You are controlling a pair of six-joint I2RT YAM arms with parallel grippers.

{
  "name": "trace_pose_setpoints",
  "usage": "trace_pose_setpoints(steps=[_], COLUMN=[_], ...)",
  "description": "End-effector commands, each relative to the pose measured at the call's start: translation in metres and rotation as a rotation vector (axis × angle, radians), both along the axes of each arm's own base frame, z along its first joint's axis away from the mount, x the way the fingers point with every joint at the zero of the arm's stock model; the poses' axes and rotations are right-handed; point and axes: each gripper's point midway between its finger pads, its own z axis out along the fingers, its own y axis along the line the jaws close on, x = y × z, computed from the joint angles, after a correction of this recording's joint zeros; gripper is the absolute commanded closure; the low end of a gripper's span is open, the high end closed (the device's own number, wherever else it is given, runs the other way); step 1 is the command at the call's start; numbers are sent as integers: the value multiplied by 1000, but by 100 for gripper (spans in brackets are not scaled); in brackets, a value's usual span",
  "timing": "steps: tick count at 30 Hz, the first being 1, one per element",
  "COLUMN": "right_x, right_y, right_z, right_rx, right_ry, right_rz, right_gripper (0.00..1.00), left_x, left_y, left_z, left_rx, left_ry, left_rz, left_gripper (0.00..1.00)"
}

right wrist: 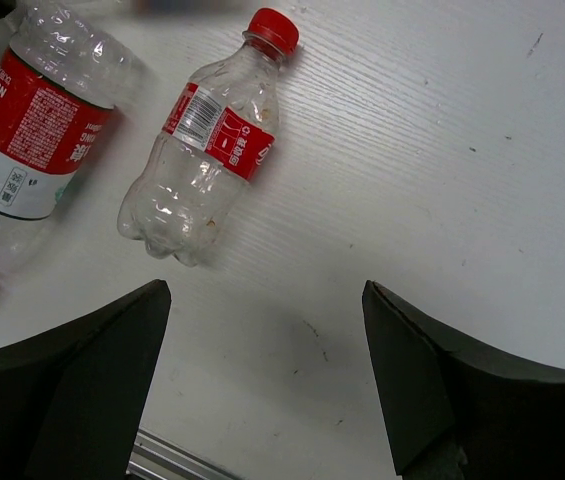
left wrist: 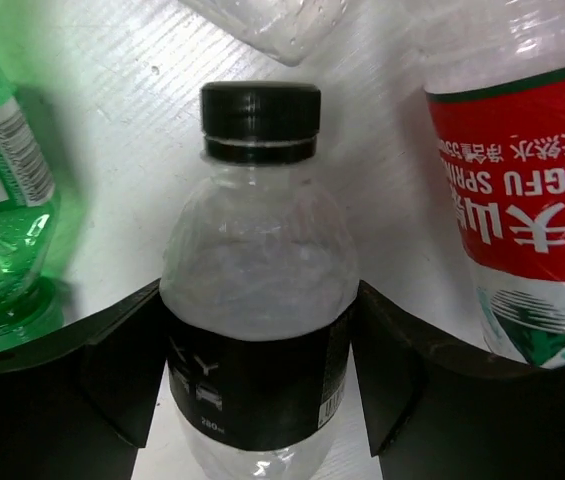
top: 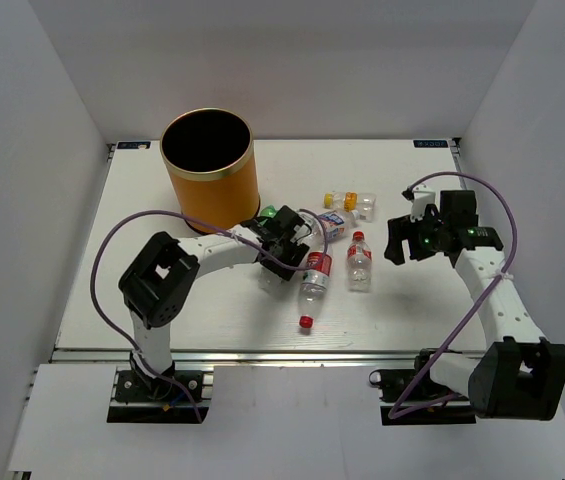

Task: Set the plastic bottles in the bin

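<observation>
My left gripper [left wrist: 258,330] flanks the clear, black-capped, dark-labelled plastic bottle [left wrist: 259,250], can't tell if it's actually clamped, so I squeeze mid-label, centred.

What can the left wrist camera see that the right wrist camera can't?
Only the left wrist view shows the dark-labelled bottle with its black cap, close up, and the green bottle beside it. Only the right wrist view shows the small red-capped bottle lying on its side. Both show the big red-labelled bottle and the white table.
</observation>
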Motion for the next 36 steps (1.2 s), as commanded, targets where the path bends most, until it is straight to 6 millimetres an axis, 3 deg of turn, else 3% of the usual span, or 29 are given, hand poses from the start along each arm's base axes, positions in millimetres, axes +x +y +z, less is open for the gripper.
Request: trace_pose_setpoints(steps=[1, 3, 4, 6, 7, 9, 10, 12, 13, 15, 16, 18, 19, 20, 24, 29, 30, 32, 34, 36], right_x=[11, 13, 14, 14, 14, 15, 15, 18, 20, 24, 27, 28, 29, 30, 35, 33, 36, 33, 30, 29], right_y=[6, 6, 7, 15, 20, 26, 31, 35, 40, 43, 45, 49, 51, 53, 60, 65, 65, 65, 64, 64], right_z=[9, 10, 13, 12, 15, 11, 12, 8, 9, 3, -2, -12, -14, -15, -32, -54, -54, -59, -65, -66], right_rx=[29, 38, 41, 72, 96, 109, 114, 119, 112, 119, 102, 97, 91, 90, 61, 21, 21, 2, -19, -32], right_ry=[-33, -33, -35, -9, 0, 35, 41, 67, 62, 104, 123, 180, 190, 194, 243, 286, 270, 280, 296, 305], right_rz=[11, 12, 17, 48, 61, 77, 81, 76, 87, 65, 58, 47, 46, 45, -4, -46, -48, -46, -42, -40], right_gripper=[17, 17, 17, 17, 17, 19, 19, 19, 19, 20, 20, 20, 20, 20, 17, 16, 16, 14, 11, 11], left_x=[-3, -4, -5, -6, -3, 10, 18, 28, 40, 59, 63, 85, 91, 95, 127, 169, 177, 191, 210, 218], left_y=[-8, -11, -14, -22, -27, -39, -47, -47, -42, -24, -19, 8, 19, 30, 88, 122, 137, 148, 162, 170], left_z=[3, 11, 15, 36, 60, 114, 166, 218, 263, 306, 349, 373, 396, 407, 415, 369, 366, 365, 346, 340], left_rx=[-30, -59, -77, -103, -149, -231, -311, -354, -387, -374, -420, -372, -385, -383, -326, -229, -215, -216, -164, -141], left_ry=[-2, -12, -11, -21, -52, -146, -226, -322, -398, -524, -605, -701, -756, -787, -849, -788, -790, -797, -774, -761], left_rz=[-14, -22, -29, -45, -53, -52, -55, -40, -15, 65, 100, 204, 255, 296, 516, 637, 682, 721, 759, 776], left_gripper=[31, 46, 62, 76, 83, 85, 85, 85, 85, 85, 85, 85, 85, 85, 85, 78, 76, 70, 63, 43])
